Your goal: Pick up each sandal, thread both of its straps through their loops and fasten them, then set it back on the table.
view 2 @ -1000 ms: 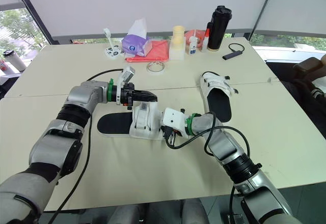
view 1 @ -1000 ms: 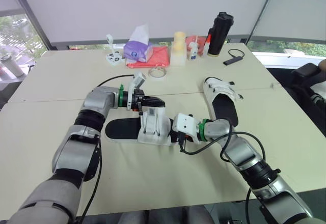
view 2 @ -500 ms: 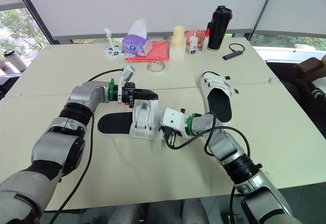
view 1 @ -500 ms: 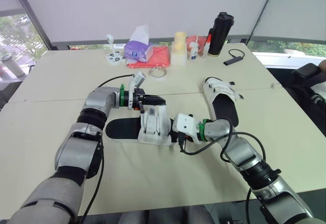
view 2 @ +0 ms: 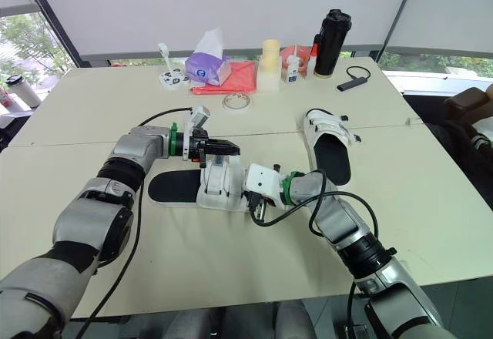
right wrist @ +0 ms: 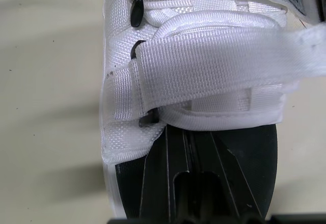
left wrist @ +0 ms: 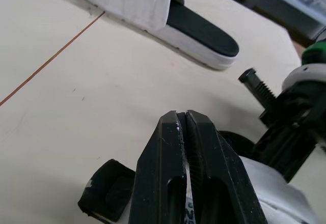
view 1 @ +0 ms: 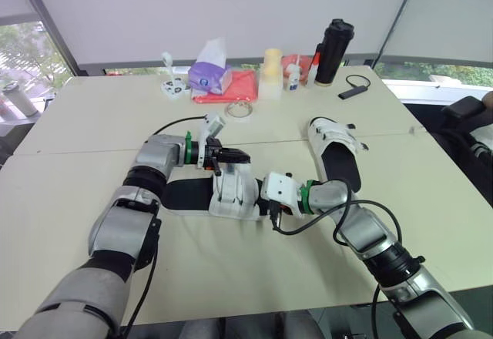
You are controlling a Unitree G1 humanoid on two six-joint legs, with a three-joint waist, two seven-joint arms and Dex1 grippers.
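Head views: on the beige table (view 1: 85, 115), a white-strapped sandal with a black footbed (view 1: 185, 195) lies flat near the middle, slightly toward the near edge. The left gripper (view 1: 235, 156) sits over its straps from the far side. The right gripper (view 1: 260, 203) meets its right end. A second matching sandal (view 1: 337, 156) lies apart, toward the right edge.

Left wrist view: the black fingers (left wrist: 168, 147) are pressed together, jaws closed, above white webbing.

Right wrist view: the fingers (right wrist: 168, 183) are also closed together, resting on the footbed beneath a folded white strap (right wrist: 204, 66).

The far sandal (left wrist: 147, 2) runs off the left wrist view's edge.
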